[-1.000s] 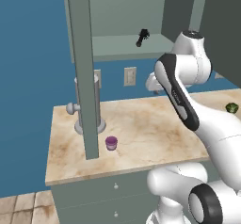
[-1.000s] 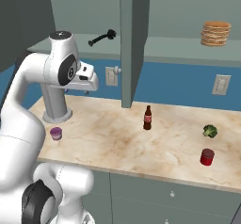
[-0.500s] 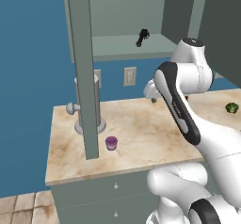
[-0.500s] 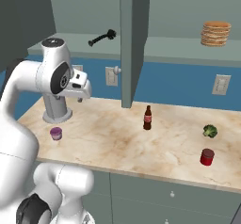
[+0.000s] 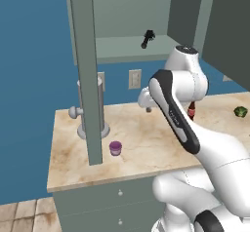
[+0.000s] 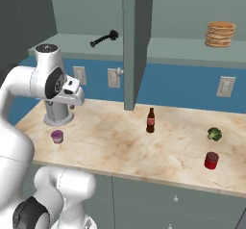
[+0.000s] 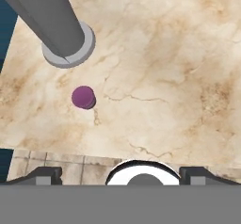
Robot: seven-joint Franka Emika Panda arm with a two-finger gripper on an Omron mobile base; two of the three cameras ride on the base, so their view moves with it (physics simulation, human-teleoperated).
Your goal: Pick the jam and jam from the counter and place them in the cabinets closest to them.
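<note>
The arm point(image 5: 195, 138) is presenting smooth, glossy white rounded link shells. A black band is running along one upper link. Dark grey circular caps are covering the joints point(image 6: 54, 82). The base segments point(image 6: 67, 189) are showing as bulbous white housings.

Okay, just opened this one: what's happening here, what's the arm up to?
The white arm is hanging above the left end of the counter with its hand wide open and holding nothing. In the hand view it looks down on the purple jam jar, which sits on the stone near a grey metal post. The red jam jar stands far off at the right end, beyond a brown bottle. Neither jar is in the open cabinets yet.
</note>
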